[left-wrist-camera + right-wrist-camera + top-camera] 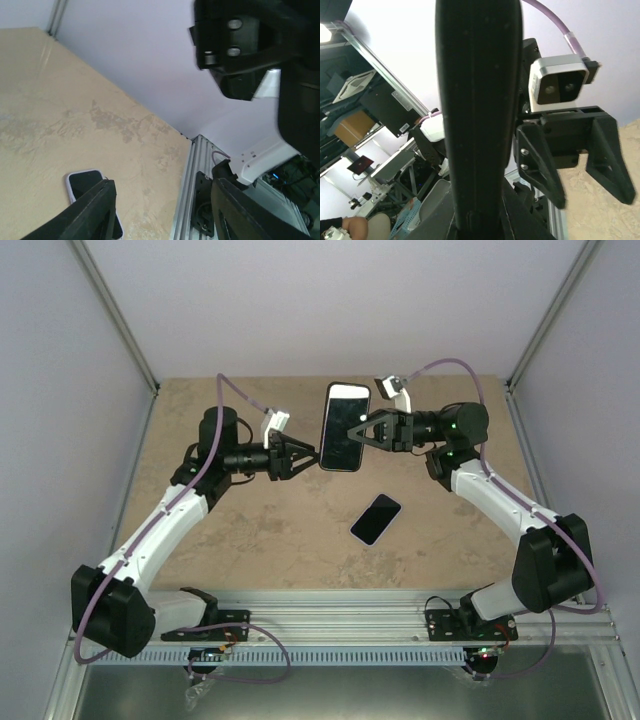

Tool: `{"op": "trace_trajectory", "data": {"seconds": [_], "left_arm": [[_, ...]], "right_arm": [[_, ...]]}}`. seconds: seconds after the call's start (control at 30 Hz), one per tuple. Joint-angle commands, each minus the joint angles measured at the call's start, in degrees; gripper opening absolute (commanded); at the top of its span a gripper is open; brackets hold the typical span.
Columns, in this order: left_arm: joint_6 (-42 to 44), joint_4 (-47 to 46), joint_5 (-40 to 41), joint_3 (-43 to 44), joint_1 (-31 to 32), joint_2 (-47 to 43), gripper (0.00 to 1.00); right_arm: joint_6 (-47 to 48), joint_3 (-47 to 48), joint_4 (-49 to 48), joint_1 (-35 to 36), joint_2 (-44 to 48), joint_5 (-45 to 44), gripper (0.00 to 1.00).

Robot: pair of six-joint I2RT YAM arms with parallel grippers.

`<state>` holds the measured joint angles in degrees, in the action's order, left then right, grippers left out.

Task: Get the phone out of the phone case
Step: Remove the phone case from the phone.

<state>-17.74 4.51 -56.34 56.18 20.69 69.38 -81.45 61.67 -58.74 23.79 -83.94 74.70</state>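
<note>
Right pincer point(360, 430) clamps one edge of the glossy black rectangular slab point(340, 435), raised at upper centre; phone or case, undetermined. Left pincer point(306, 455) stands wide, empty, beside it. Risk: the smooth hard face slips, falling onto the black pale-rimmed handset point(376, 519) lying on the mottled beige tabletop point(250, 540).

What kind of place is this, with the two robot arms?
Probably a robot lab's test booth. Two robot arms are bolted to a metal rail at the edge of a tan table, plain pale walls box it in, and the right wrist camera glimpses a laptop and a cardboard box beyond.
</note>
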Motion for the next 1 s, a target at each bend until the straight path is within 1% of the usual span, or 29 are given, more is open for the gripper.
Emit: {"op": "trace_trajectory", "data": {"seconds": [0.0,0.07,0.13,0.4,0.47,0.63,0.73,0.97], "left_arm": [[-0.1,-3.1,-11.6,-0.1,-0.9,-3.5,0.57],[-0.4,-3.7,-13.7,-0.2,-0.8,-4.4,0.61],[-0.6,-3.7,-14.1,0.1,-0.8,-4.8,0.64],[-6.5,-9.1,-12.7,0.9,0.0,-3.8,0.67],[-6.1,-8.7,-12.9,1.6,1.0,-3.4,0.68],[-1.2,-3.7,-11.9,3.8,3.0,-2.0,0.68],[-1.5,-3.7,-10.6,4.0,3.0,-1.6,0.66],[-2.7,-4.3,-7.6,2.4,1.8,-1.3,0.53]], "right_arm": [[1.3,0.1,-3.2,-0.9,2.5,-0.6,0.01],[1.3,-0.1,-3.0,-1.2,2.6,-1.0,0.01],[1.6,-0.3,-2.1,-1.3,2.5,-1.5,0.01],[3.2,-0.9,0.9,-1.3,1.8,-2.8,0.01],[3.3,-0.9,1.0,-1.3,1.8,-2.8,0.0],[3.3,-1.1,1.2,-1.3,1.5,-2.9,0.01],[3.1,-0.9,1.0,-1.2,1.5,-2.9,0.01],[1.8,-0.9,-0.7,-1.2,1.8,-2.5,0.01]]}}
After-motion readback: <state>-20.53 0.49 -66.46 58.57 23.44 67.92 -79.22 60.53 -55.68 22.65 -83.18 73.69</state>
